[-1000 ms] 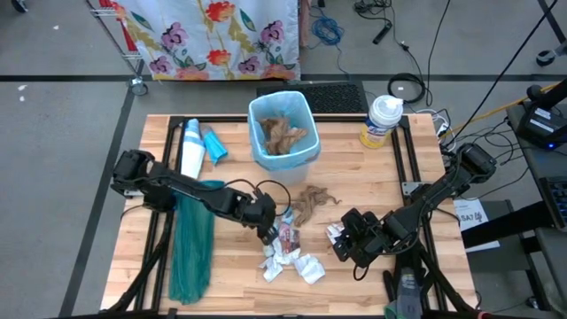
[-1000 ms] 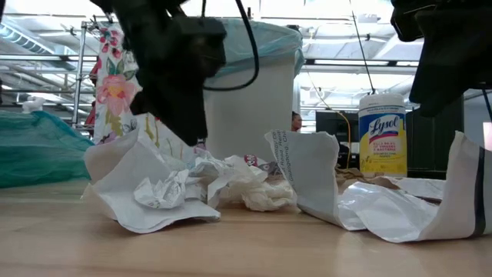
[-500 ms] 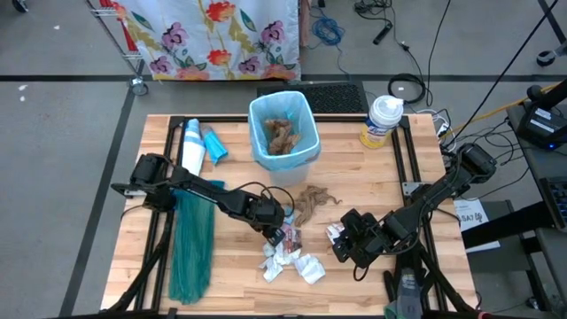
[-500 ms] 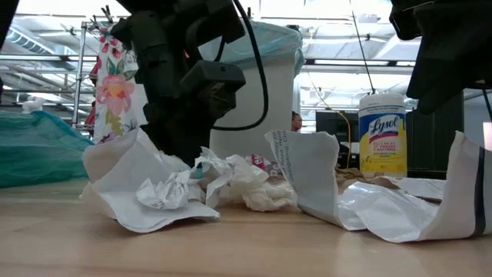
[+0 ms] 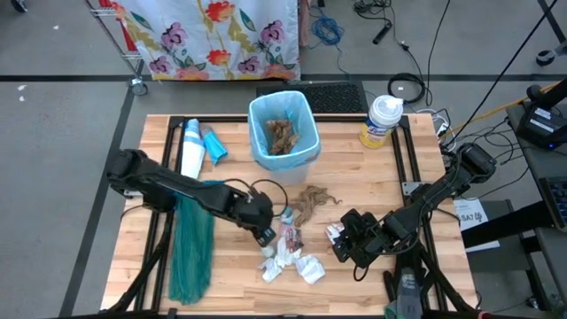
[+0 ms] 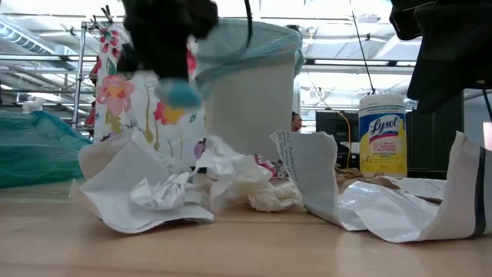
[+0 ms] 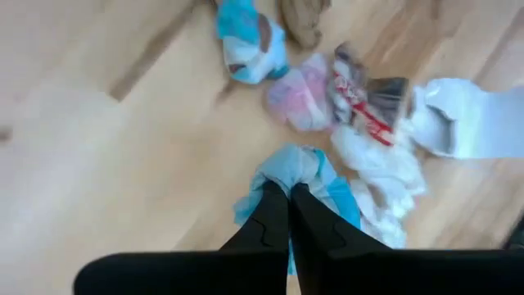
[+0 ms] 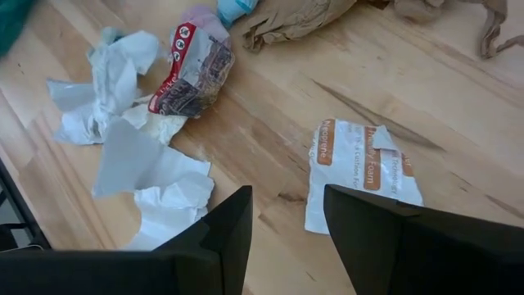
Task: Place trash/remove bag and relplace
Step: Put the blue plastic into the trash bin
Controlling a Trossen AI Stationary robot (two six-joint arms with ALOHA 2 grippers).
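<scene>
My left gripper (image 5: 265,234) hangs above the trash pile (image 5: 289,257) at the table's middle front, shut on a small crumpled blue scrap (image 7: 300,166). In the low view the scrap (image 6: 181,94) hangs clear above the white papers (image 6: 146,192). Pink, red-printed and white bits (image 7: 360,106) lie below it. Crumpled brown paper (image 5: 310,202) lies just beyond the pile. The white bin (image 5: 299,156) at the far middle is lined with the pale blue bag (image 5: 258,112) and holds brown paper. My right gripper (image 8: 286,225) stands open over a printed white scrap (image 8: 360,168). My left gripper pinches the blue scrap's near side (image 7: 288,174) between its two shut fingers. The fingers (image 7: 270,215) come from above, slanting down. The scrap bunches out past the fingertips and is lifted clear of the table and the pile.
A darker teal bag (image 5: 191,248) lies along the table's left side, under my left arm. A white bottle (image 5: 191,146) and a blue thing (image 5: 215,144) lie at the far left. A wipes canister (image 5: 381,120) stands at the far right.
My left gripper dipped into the trash pile, took hold of the blue scrap and rose with it. The scrap now hangs clear above the pile. The white papers beneath have shifted a little.
</scene>
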